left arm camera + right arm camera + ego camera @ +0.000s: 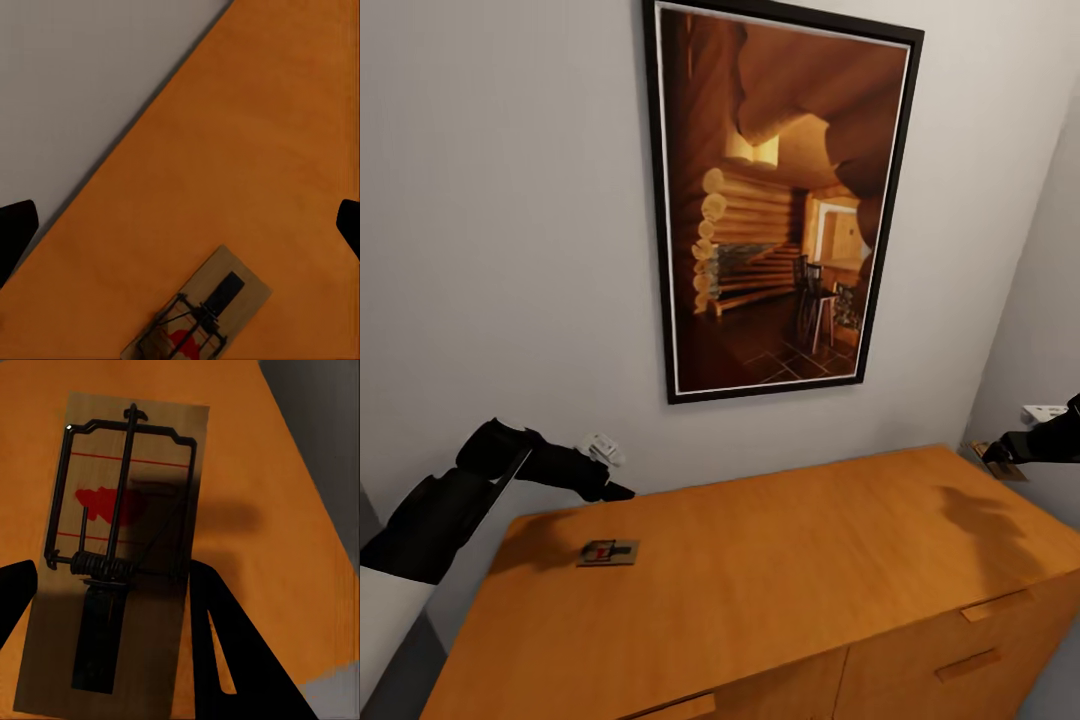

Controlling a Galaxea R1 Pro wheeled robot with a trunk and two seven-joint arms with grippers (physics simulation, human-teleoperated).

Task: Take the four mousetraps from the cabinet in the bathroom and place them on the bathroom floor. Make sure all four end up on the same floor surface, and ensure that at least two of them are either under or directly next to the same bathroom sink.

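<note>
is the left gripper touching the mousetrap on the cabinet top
Apart. In the left wrist view the fingers sit wide at the edges, bare cabinet wood between them and the mousetrap.

Pale grey wall; framed log-cabin picture hung on it.

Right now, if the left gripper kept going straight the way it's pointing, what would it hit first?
Most likely the bare top of the cabinet. The left gripper looks down onto it, fingers spread, with the mousetrap off toward one edge of its wrist view, so it might clip that; depth is unclear.
</note>
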